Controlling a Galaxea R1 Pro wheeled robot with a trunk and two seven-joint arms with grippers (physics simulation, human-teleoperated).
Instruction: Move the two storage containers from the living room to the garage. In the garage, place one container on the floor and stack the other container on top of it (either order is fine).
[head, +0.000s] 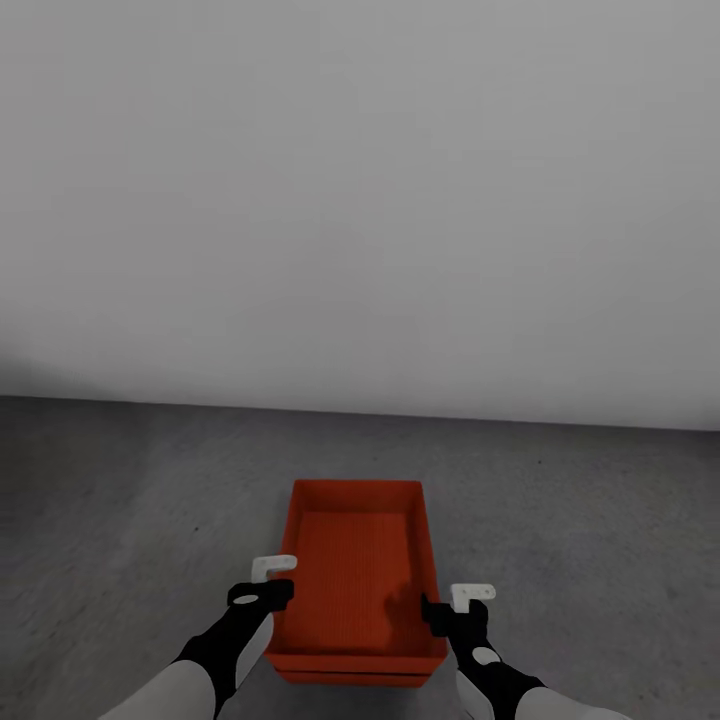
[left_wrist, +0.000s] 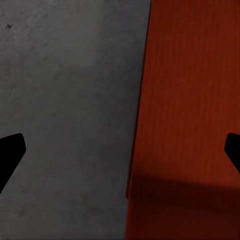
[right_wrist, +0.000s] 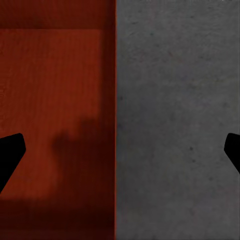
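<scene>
One orange-red storage container (head: 355, 560) lies stacked on another on the dark grey concrete floor (head: 150, 500) of the garage, close in front of me. My left gripper (head: 270, 595) hangs open over its left long wall. In the left wrist view the left gripper (left_wrist: 120, 155) has one fingertip over the floor (left_wrist: 65, 100) and the other over the container (left_wrist: 190, 100). My right gripper (head: 450, 610) is open over the right long wall. The right gripper (right_wrist: 120, 155) likewise straddles that wall, between the container (right_wrist: 55, 90) and the floor (right_wrist: 175, 100). Neither gripper holds anything. A dark seam runs along the container's near wall.
A plain white wall (head: 360, 200) rises a short way beyond the container's far end. Bare concrete stretches to both sides of the container.
</scene>
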